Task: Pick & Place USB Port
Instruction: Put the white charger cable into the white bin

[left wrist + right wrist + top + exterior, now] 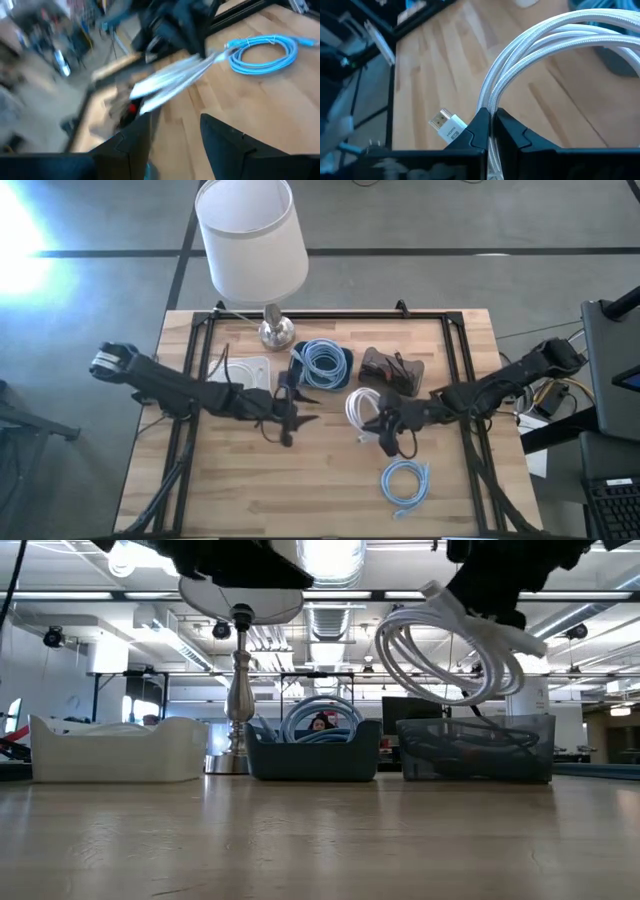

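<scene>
A white braided cable, wound in a coil (361, 408), hangs above the middle of the table with my right gripper (491, 125) shut on it. In the low view the coil (448, 652) is well clear of the tabletop. Its white flat plug (447, 125) sticks out beside the fingers. My left gripper (175, 135) is open with nothing between its fingers. It hovers left of the coil over the table's middle (290, 420) and points toward the right arm. My right gripper pinches several strands of the white coil (492, 102) between its two fingers. The fingers come slanting down from the table's right side and lie across the strands. The coil is lifted clear and hangs tilted below the gripper (500, 585).
A light blue cable coil (405, 483) lies on the table near its front edge. Along the far side stand a white bin (250, 370), a blue bin (322, 363) holding blue cable and a dark bin (392, 368). A lamp (250, 235) stands at the far edge.
</scene>
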